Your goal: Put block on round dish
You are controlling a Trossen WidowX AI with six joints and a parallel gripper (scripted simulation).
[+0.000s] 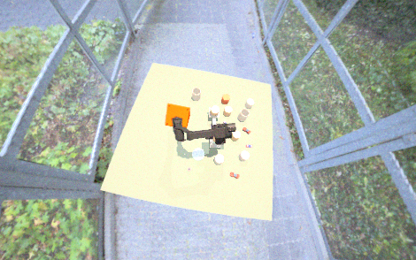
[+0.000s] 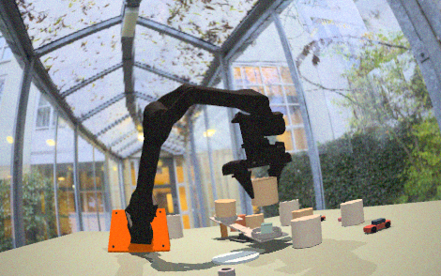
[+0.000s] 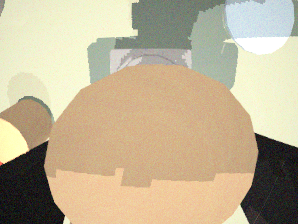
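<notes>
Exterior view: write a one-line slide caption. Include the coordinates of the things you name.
Black gripper [image 2: 265,188] holds a tan cylindrical cup [image 2: 265,191] above a tilted balance [image 2: 245,230], exposing a pale green block [image 2: 266,228].
</notes>
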